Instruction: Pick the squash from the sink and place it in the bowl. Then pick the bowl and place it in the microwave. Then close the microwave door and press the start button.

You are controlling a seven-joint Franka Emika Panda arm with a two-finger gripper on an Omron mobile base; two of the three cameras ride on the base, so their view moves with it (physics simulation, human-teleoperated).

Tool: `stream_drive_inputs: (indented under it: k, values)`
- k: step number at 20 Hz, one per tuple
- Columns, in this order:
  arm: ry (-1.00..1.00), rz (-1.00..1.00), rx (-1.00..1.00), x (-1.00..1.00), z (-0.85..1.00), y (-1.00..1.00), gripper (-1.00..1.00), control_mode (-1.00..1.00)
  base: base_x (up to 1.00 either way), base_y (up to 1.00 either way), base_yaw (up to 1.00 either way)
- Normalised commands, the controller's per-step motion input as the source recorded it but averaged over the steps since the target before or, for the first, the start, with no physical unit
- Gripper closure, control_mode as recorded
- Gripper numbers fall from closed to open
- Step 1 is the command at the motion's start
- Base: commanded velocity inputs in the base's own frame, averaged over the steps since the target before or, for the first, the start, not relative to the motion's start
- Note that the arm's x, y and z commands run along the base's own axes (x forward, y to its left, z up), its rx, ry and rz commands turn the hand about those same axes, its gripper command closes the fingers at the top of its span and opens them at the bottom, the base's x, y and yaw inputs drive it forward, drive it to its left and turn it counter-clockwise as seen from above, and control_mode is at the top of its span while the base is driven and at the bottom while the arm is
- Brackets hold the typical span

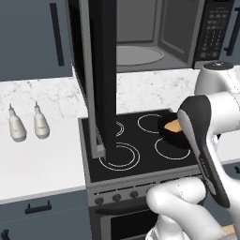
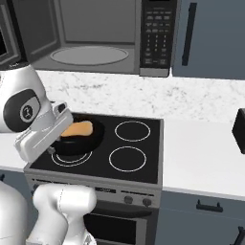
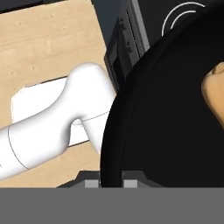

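- Two pale bottles [image 1: 28,124]: stand upright side by side on the white counter [image 1: 42,164] at the 9 o'clock side of the left base view, well apart from the stove.
- Microwave door [image 1: 101,70]: swung fully open, seen edge-on in the left base view as a tall dark slab hanging over the 9 o'clock side of the cooktop.
- Microwave [image 2: 100,36]: mounted above the stove at 12 o'clock; grey interior exposed, round turntable plate [image 2: 89,55] bare; button panel [image 2: 156,33] at its 3 o'clock side.
- Stove [image 2: 139,143]: black glass cooktop with white burner rings, knob row along its front edge.
- Bowl [image 2: 79,139]: round, black, in front of the back burner at the 9 o'clock side of the cooktop in the right base view; whether it rests on the glass or is lifted clear cannot be told.
- Squash [image 2: 76,129]: orange-tan, lying inside the bowl; in the hand view it sits at 3 o'clock.
- Gripper [image 3: 111,183]: at the bowl's near rim; the jaws stand narrowly apart with the black rim running down between the two fingertips, pinching the bowl's edge.
- Dark object [image 2: 239,130]: on the counter at 3 o'clock in the right base view, cut off by the frame; cannot be identified.
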Motion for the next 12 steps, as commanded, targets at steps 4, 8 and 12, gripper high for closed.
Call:
stream_drive_inputs:
  k: [4, 8, 12]
  values:
    - [-0.38, 0.14, 0.0, 0.43, 1.0, 0.06, 1.0, -1.0, 0.0, 0.0, 0.0]
    - [-0.46, 0.1, 0.0, 0.57, 1.0, 0.06, 1.0, -1.0, 0.0, 0.0, 0.0]
    - [-0.27, 0.04, 0.0, 0.95, 0.94, 0.29, 1.0, -1.0, 0.0, 0.0, 0.0]
